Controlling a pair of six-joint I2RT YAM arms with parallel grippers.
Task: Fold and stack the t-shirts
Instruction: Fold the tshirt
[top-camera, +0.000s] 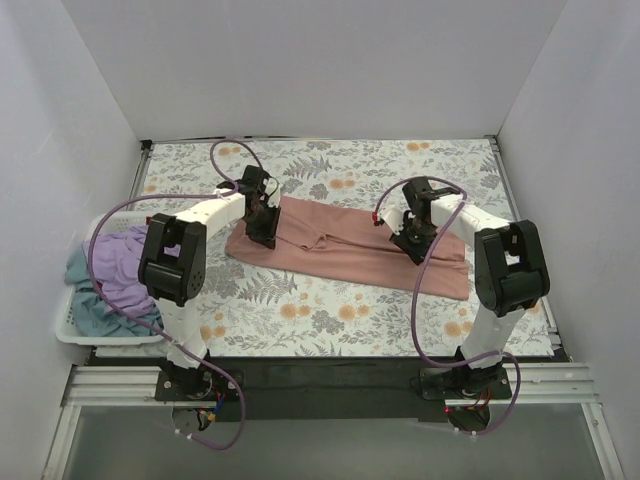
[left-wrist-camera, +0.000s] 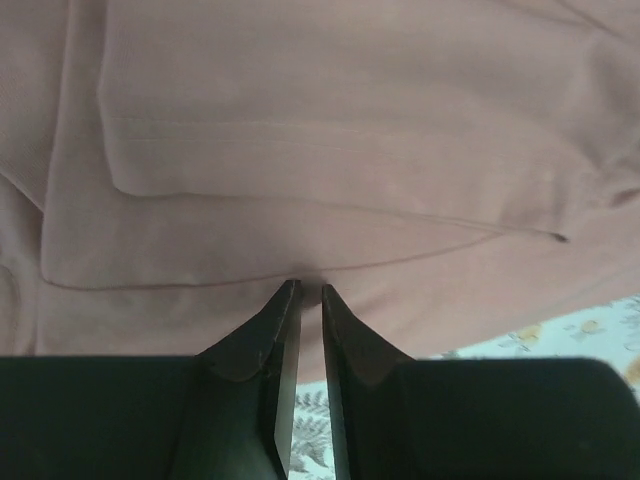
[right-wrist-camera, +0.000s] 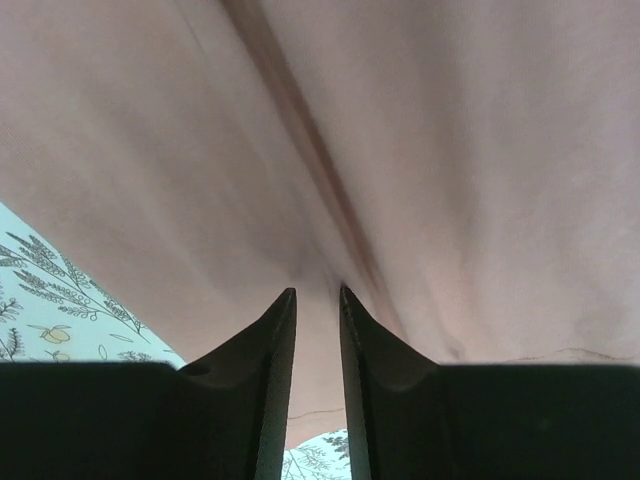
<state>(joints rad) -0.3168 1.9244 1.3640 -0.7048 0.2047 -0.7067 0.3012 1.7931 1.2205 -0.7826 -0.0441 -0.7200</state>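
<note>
The salmon-pink t-shirt (top-camera: 340, 245) lies on the floral table as a long folded band. My left gripper (top-camera: 262, 232) is down on its left end. In the left wrist view the jaws (left-wrist-camera: 310, 288) stand nearly together, pinching a pucker at a folded edge of the pink cloth (left-wrist-camera: 330, 130). My right gripper (top-camera: 412, 243) is down on the shirt's right part. In the right wrist view its jaws (right-wrist-camera: 317, 292) pinch the pink cloth (right-wrist-camera: 420, 150), and wrinkles fan out from the tips. A lavender-purple shirt (top-camera: 120, 265) and a teal-blue shirt (top-camera: 95, 310) lie bunched in the basket.
The white plastic basket (top-camera: 68, 322) stands on the table's left edge, beside the left arm. White walls close in the back and both sides. The floral tablecloth (top-camera: 330, 310) shows bare in front of the pink shirt and behind it.
</note>
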